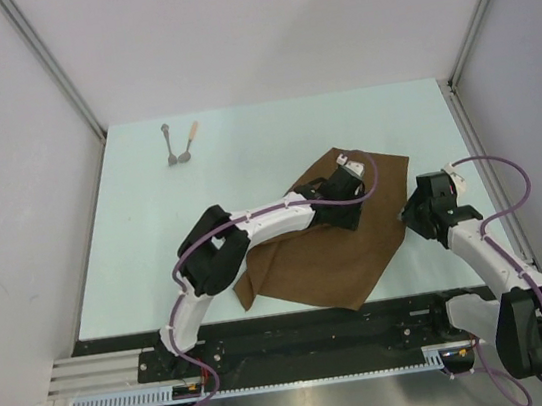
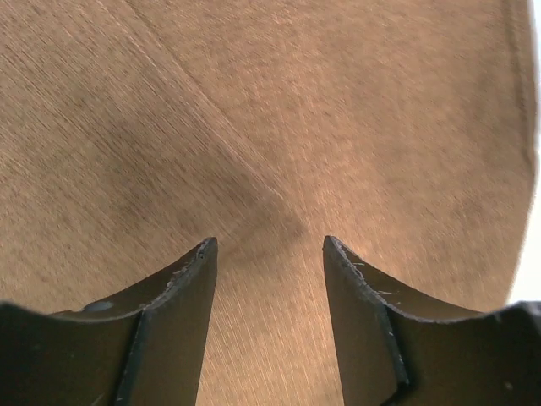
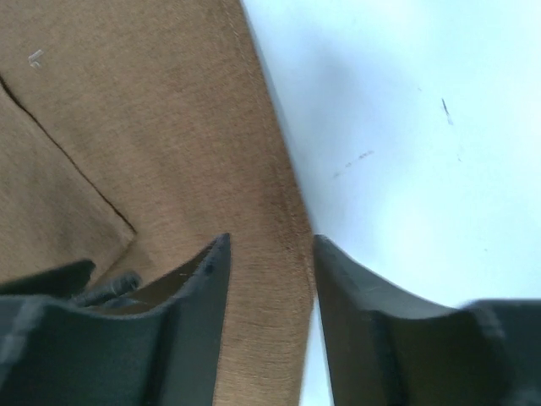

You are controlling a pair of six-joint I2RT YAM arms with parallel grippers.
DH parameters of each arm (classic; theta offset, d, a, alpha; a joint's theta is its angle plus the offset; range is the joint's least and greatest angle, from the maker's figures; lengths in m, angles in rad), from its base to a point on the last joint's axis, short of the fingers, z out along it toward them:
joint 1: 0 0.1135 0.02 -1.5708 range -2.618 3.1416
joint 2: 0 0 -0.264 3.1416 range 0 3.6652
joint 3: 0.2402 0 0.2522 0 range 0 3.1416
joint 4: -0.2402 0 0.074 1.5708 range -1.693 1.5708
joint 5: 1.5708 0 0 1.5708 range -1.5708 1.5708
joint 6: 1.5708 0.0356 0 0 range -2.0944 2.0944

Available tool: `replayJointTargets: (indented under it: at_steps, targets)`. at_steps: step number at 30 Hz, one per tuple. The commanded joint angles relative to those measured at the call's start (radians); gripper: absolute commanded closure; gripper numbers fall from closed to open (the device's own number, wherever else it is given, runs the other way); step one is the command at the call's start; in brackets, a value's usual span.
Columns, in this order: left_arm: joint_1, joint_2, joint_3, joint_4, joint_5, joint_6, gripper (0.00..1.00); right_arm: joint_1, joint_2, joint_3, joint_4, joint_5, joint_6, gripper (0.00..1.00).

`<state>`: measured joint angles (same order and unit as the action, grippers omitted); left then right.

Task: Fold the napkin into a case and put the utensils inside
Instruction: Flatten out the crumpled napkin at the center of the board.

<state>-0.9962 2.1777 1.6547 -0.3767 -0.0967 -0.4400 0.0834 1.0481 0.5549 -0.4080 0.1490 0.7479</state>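
Napkin is spread and rumpled on the right-centre of the table, with much of its middle and near-left hidden under the left arm. From above, the fingertips of both claws are too small to be made out. In the left wrist view the cloth fills the frame and its edges are cut off, save for a sliver of table at the right.

Over that cloth the left gripper is parted but closing, and a diagonal crease runs up to the gap. Contact cannot be told. The right gripper is likewise parted. The napkin's hemmed right edge passes between its 2 jaws, and nothing is clamped.

The 2 utensils lie side by side at the far left, well apart from the napkin.
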Motion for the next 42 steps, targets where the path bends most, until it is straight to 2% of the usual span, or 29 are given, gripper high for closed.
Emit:
replayJointTargets:
  at_steps: [1, 8, 14, 17, 23, 27, 29, 32, 36, 38, 42]
  targets:
    - [-0.012, 0.028, 0.068, 0.05, -0.064, 0.009, 0.44, -0.004, -0.025, -0.024, 0.023, -0.003, -0.012, 0.58]
    - [-0.024, 0.054, 0.086, 0.067, -0.087, 0.007, 0.54, -0.004, -0.011, -0.055, 0.073, -0.04, -0.025, 0.7]
    - [-0.03, 0.079, 0.1, 0.073, -0.087, -0.003, 0.53, 0.003, -0.002, -0.053, 0.089, -0.048, -0.019, 0.71]
    - [-0.03, 0.1, 0.117, 0.05, -0.11, -0.003, 0.58, 0.009, -0.011, -0.046, 0.081, -0.048, -0.018, 0.72]
    - [-0.028, 0.119, 0.126, 0.041, -0.143, 0.006, 0.73, 0.022, -0.036, -0.033, 0.069, -0.032, -0.019, 0.74]
    - [-0.028, 0.117, 0.131, 0.033, -0.15, 0.02, 0.94, 0.03, -0.03, -0.036, 0.075, -0.026, -0.016, 0.76]
    - [-0.028, 0.113, 0.123, 0.035, -0.155, 0.024, 1.0, 0.039, -0.011, -0.036, 0.089, -0.035, -0.01, 0.76]
    - [-0.028, 0.105, 0.117, 0.038, -0.158, 0.035, 1.0, 0.058, 0.013, -0.035, 0.119, -0.04, 0.004, 0.76]
    - [-0.024, 0.044, 0.106, 0.009, -0.239, 0.079, 1.0, 0.065, 0.084, -0.033, 0.167, -0.083, 0.013, 0.77]
    - [-0.004, -0.002, 0.113, -0.013, -0.342, 0.101, 1.0, 0.065, 0.107, -0.03, 0.185, -0.086, 0.019, 0.8]
    - [0.074, -0.099, 0.028, 0.08, -0.464, 0.178, 1.0, 0.067, 0.145, -0.029, 0.218, -0.089, 0.037, 0.83]
